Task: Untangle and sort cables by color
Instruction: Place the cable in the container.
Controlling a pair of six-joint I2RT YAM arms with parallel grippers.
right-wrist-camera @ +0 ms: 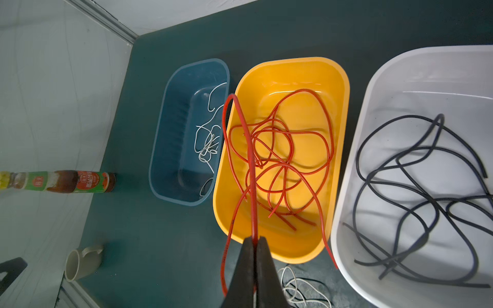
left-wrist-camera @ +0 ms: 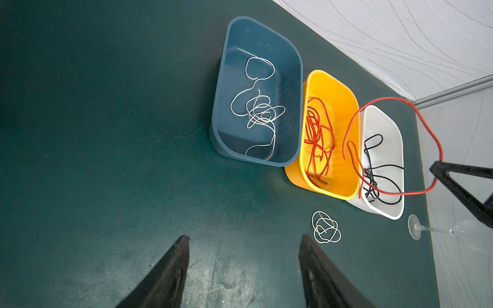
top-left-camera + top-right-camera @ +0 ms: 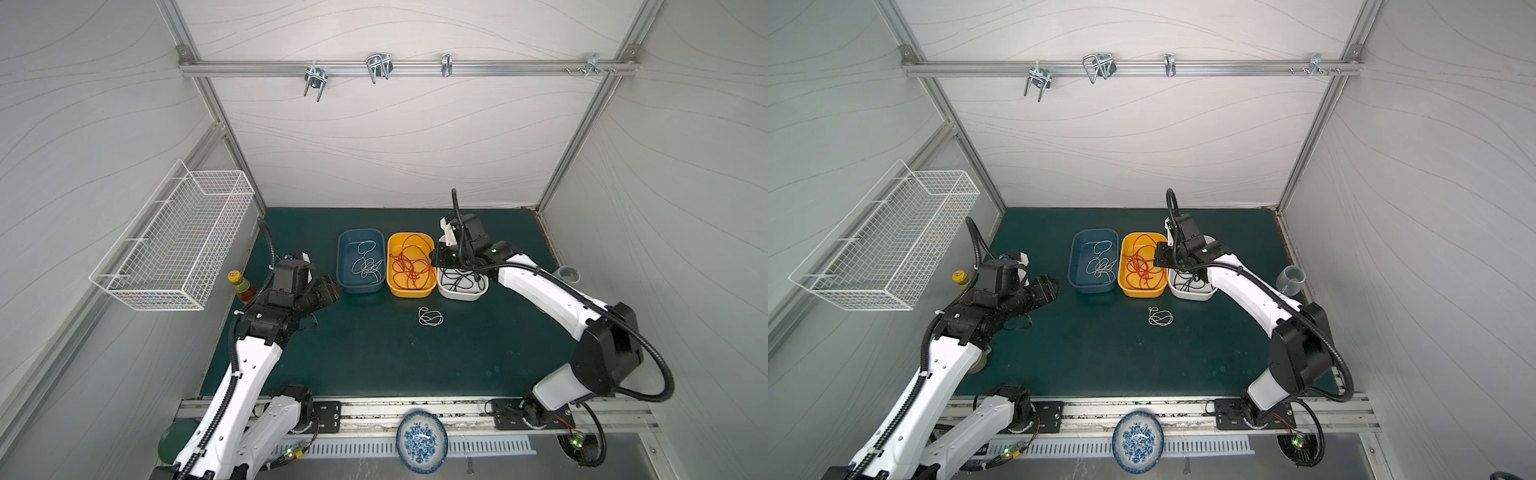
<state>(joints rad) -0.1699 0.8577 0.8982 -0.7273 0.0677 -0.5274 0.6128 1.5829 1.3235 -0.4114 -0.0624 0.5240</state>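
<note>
Red cable (image 1: 250, 165) clamped in right gripper (image 1: 254, 241), left gripper (image 2: 244, 237) apart, apparent wineglass (image 2: 414, 227) beside white bin (image 2: 388, 128).

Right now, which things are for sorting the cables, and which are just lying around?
For the job: red cable in the right gripper; loose white cable on the mat; white cables in the blue bin; red cables in the yellow bin; black cables in the white bin.
Just lying about: sauce bottle; wine glass; mug; blue-patterned plate; wire basket.
</note>
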